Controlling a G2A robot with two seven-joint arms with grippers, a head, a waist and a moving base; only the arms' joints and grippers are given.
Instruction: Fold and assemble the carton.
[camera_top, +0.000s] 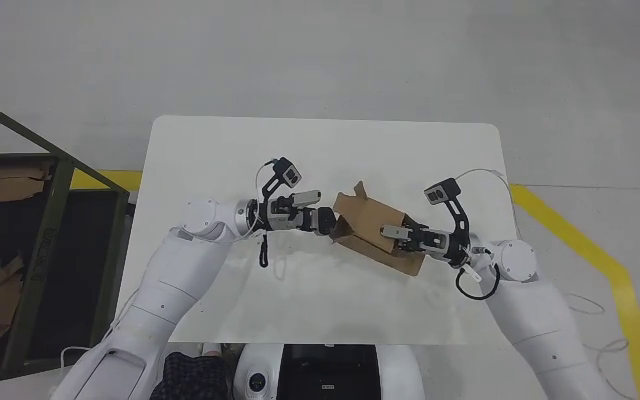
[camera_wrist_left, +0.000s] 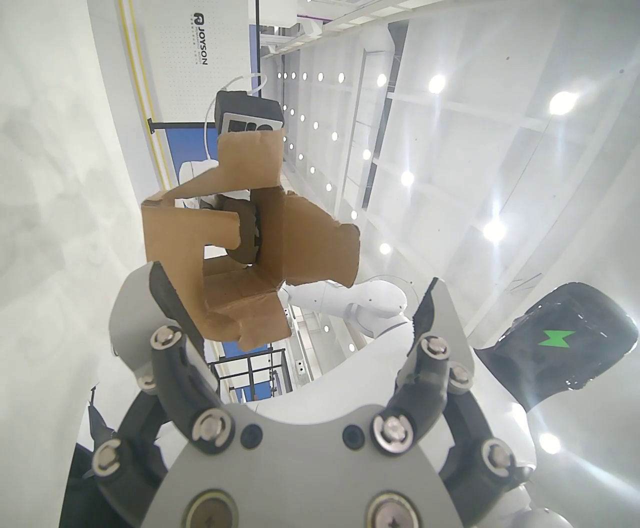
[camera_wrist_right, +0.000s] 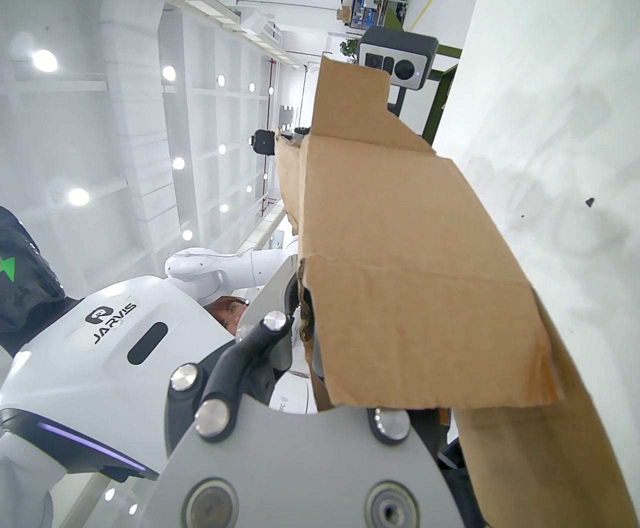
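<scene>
Carton (camera_top: 372, 225) is plain brown cardboard, half formed, over the white surface (camera_top: 220, 160) a bit right of centre. It's turned at an angle, with flaps sticking out at both ends.

Going from the left: past the surface's left edge there's a dark green rack (camera_top: 30, 230) with brown cardboard in it. Next is the left hand (camera_top: 322, 220), right up against the carton's left end. Its fingers (camera_wrist_left: 165, 295) are spread wide: one is just beside a bent flap, the other is well apart from it, so it isn't gripping anything. From that wrist you look straight into the carton's (camera_wrist_left: 310, 240) open end.

At the right end, the right hand (camera_top: 398, 233) is clamped on a carton (camera_wrist_right: 400, 280) wall, with one finger at the panel's edge. Can't tell if the carton's underside touches the surface.
</scene>
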